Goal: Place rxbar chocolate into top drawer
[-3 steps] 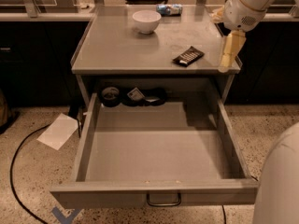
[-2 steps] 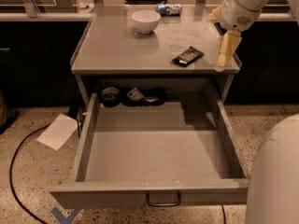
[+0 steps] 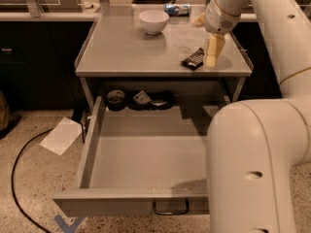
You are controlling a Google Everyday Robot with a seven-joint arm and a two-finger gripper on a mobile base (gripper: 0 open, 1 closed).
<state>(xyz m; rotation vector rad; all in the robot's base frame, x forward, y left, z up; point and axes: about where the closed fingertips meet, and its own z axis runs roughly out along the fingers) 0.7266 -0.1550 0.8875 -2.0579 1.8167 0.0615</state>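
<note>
The rxbar chocolate (image 3: pixel 193 58), a flat black bar with pale lines, lies on the grey cabinet top (image 3: pixel 121 47) near its right front. My gripper (image 3: pixel 212 52) hangs just right of the bar, its pale fingers pointing down close to the top. The top drawer (image 3: pixel 97 135) is pulled wide open below, its grey bottom bare, with a thin metal loop handle (image 3: pixel 170 208) on the front panel. My arm's white body covers the drawer's right part.
A white bowl (image 3: pixel 153 21) stands at the back of the cabinet top, a bluish shiny packet (image 3: pixel 177 8) behind it. A black tape roll (image 3: pixel 115 99) and dark items (image 3: pixel 150 100) sit at the drawer's back. White paper (image 3: pixel 61 135) and a cable (image 3: pixel 19 178) lie on the floor.
My gripper has moved left toward the bar. The arm's white body now fills more of the right foreground. The bar and drawer have not moved.
</note>
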